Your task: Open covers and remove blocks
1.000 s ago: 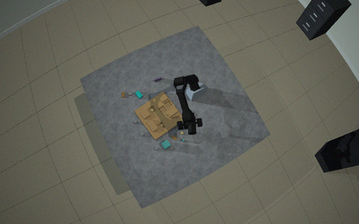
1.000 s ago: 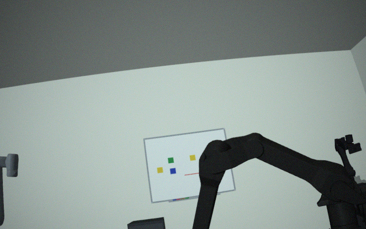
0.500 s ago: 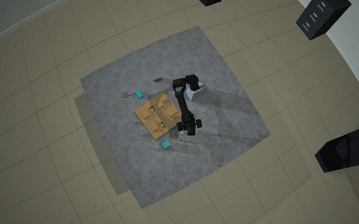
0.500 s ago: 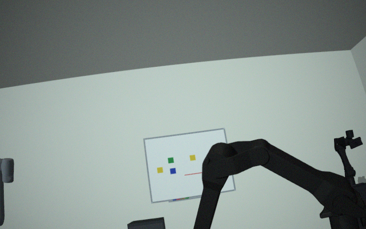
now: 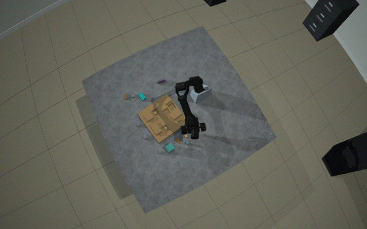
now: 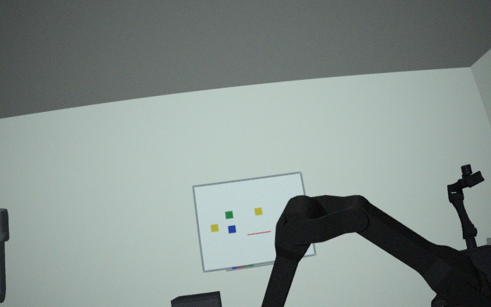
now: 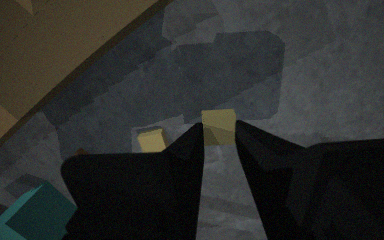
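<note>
- The tool (image 7: 219,131) is pinched on a small yellow block (image 7: 218,126); the block is held between the fingertips, above the grey tabletop (image 7: 320,75), off the board (image 7: 45,55), whose corner is seen at 10 o'clock in the wrist view.
- A second yellow block (image 7: 150,139) is lying on the tabletop just beside the tool, at 9 o'clock of the held one.
- Risk, judged: the held block could be set down on or against the lying block if it is released too far toward 9 o'clock; a knock from the left finger is also possible.
- Risk, judged: only the tip of the block is gripped, so it could slip or tip out on a fast descent.
- Risk, judged: a release too near the board edge would leave the block not clear of it.
- Counts from the top view: one board (image 5: 160,118), three teal blocks (image 5: 141,96) (image 5: 169,147), one purple block (image 5: 161,81), two orange blocks (image 5: 126,96); several small grey pieces around the board are too small to count surely.
- Covers on the board are too small to count or judge.
</note>
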`<action>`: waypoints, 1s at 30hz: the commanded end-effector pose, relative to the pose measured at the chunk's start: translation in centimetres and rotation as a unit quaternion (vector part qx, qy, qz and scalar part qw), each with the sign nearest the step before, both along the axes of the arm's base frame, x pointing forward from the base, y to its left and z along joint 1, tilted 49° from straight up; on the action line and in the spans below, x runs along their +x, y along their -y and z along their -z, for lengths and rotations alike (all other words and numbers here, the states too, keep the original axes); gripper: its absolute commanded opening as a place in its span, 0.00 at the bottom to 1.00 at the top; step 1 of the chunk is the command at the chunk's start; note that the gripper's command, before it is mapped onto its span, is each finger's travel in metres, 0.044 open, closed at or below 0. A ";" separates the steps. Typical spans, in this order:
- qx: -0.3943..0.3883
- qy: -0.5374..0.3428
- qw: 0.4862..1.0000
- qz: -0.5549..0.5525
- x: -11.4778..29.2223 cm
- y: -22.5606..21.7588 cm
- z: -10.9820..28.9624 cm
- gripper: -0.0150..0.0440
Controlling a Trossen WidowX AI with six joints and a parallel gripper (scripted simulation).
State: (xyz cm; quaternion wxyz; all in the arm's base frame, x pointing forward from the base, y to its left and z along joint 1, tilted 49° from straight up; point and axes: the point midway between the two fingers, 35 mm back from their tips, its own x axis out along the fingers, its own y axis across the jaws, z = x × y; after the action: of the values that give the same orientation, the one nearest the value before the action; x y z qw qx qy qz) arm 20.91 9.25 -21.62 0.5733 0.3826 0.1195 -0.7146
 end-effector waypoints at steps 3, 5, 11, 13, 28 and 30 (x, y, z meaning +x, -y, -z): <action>-0.005 -0.004 1.000 -0.002 -0.4 1.2 0.7 0.39; -0.006 -0.004 1.000 -0.002 -0.5 1.4 0.8 0.39; -0.006 -0.004 1.000 -0.002 -0.6 2.2 1.4 0.39; -0.006 -0.004 1.000 -0.002 -0.7 2.2 1.4 0.39; -0.003 -0.001 1.000 0.001 -0.5 1.9 1.4 0.88; -0.003 -0.001 1.000 0.001 -0.5 1.9 1.3 0.97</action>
State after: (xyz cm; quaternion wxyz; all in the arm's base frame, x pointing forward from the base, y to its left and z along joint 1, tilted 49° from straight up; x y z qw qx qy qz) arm 20.41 7.31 -23.00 0.5740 0.3795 0.1177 -0.7160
